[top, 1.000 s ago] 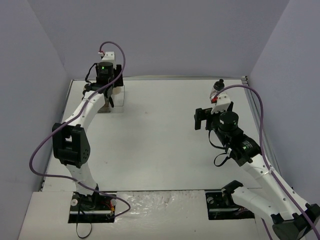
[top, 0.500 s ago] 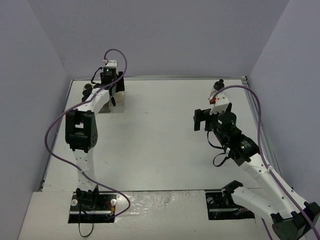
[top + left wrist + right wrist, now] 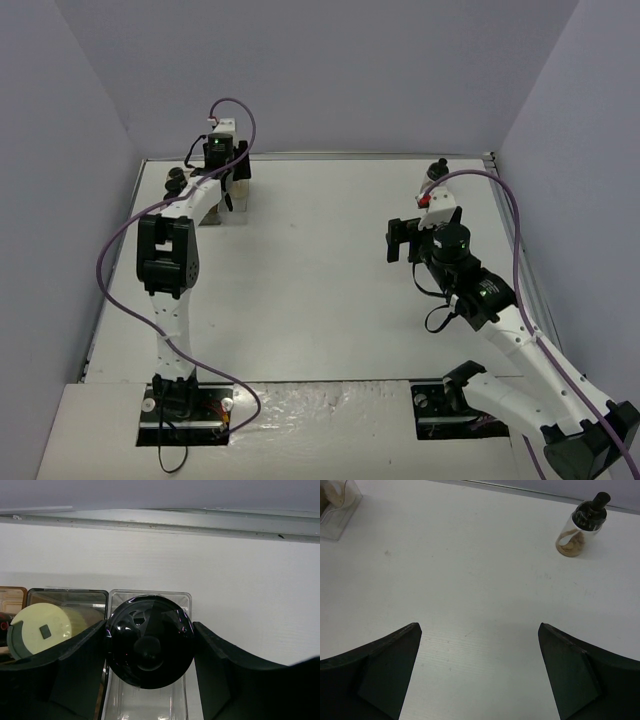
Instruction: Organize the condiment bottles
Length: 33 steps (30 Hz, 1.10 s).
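The job looks partly done. In the left wrist view the tray's grey section [image 3: 67, 591] already holds the yellow-capped bottle [image 3: 40, 630], lying at the left of the frame. The brown section [image 3: 11, 590] at the far left edge has something dark in it, but it is cut off too much to name. The left gripper [image 3: 150, 625] is closed on a round black-capped bottle [image 3: 149, 652]. Its fingers press the cap on both sides and hold it at the centre of the frame, directly above the clear section [image 3: 150, 594], which otherwise looks unfilled. As I judge it, lowering and releasing this bottle is the step in hand. At least one bottle is left to fetch: a clear knob-capped bottle [image 3: 580, 527] stands upright alone on the desk [image 3: 470, 555], in the upper right of the right wrist view. In the overhead view it is the same knob-capped bottle [image 3: 435, 170], near the desk's upper right corner. The right gripper [image 3: 478, 627] is spread wide with only bare desk between its fingers. The bottle sits ahead of it and off to the right, well apart and not lined up with the gap. Overhead, the small dark-topped items in the tray's brown section may be other bottles, but they are too small to tell. The remaining bottles cannot be accounted for from these views.
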{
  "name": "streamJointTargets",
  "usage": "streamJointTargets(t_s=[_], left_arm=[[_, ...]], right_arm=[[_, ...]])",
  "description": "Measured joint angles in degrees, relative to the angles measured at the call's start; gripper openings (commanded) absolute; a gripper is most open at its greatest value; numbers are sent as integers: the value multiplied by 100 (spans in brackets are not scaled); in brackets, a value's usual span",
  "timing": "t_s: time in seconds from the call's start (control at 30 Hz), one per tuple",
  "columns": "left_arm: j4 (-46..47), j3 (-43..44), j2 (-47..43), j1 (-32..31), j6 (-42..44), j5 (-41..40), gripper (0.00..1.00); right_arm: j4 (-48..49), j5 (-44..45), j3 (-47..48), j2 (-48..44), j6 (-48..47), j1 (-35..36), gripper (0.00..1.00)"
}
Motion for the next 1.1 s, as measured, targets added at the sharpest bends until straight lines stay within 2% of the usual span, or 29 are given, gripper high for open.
streamJointTargets(t_s=[0.07,0.2,0.37,0.43,0.6,0.77,0.83,0.93,1.1], left_arm=[[9,63,120,6,0,1,27],[70,130,235,19,0,6,51],[62,134,236,22,4,21,88],[52,134,232,22,8,20,95],[-201,80,-45,20,-73,61,97],[-693,-54,-872,5,-353,298,97],[-885,-116,-1358,-35,-495,416,97],[-1132,-396,-2287,-226,-628,525,97],[-1269,-1338,-3913,-833,-733,722,97]], right_arm=[[0,0,-4,0,7,0,100],[2,0,-21,0,27,0,100],[4,7,-69,54,48,0,100],[2,28,-70,116,61,0,100],[2,83,-68,337,93,0,100],[-20,330,173,837,204,-126,100],[-11,271,390,1218,280,-373,100],[232,86,766,2027,406,-1120,100],[1013,-49,845,3214,499,-1941,100]])
